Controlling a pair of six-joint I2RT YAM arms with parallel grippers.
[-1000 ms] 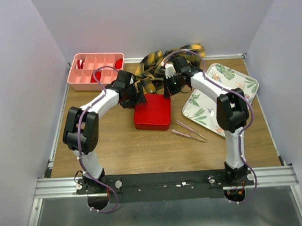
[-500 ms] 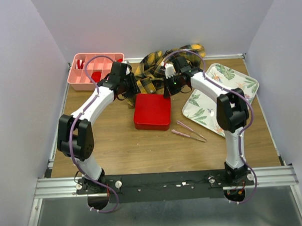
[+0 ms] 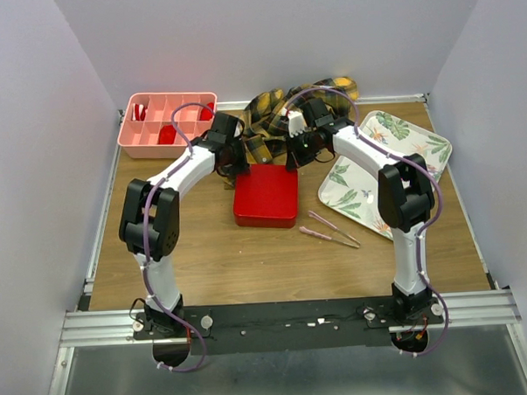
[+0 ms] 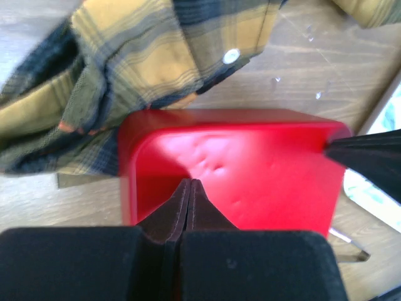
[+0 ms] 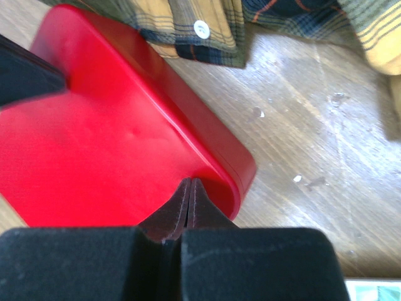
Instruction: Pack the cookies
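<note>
Left fingers (image 4: 170, 218) and right fingers (image 5: 170, 214) sit closed above red box (image 4: 269, 172).

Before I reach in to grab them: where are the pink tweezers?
In the top view the pink tweezers lie on the table, right of centre, just off the near right corner of the red box and left of the leaf-patterned tray.

Plaid shirt (image 3: 264, 110) crowds the red box (image 3: 265, 197) behind; bare wood in front.
</note>
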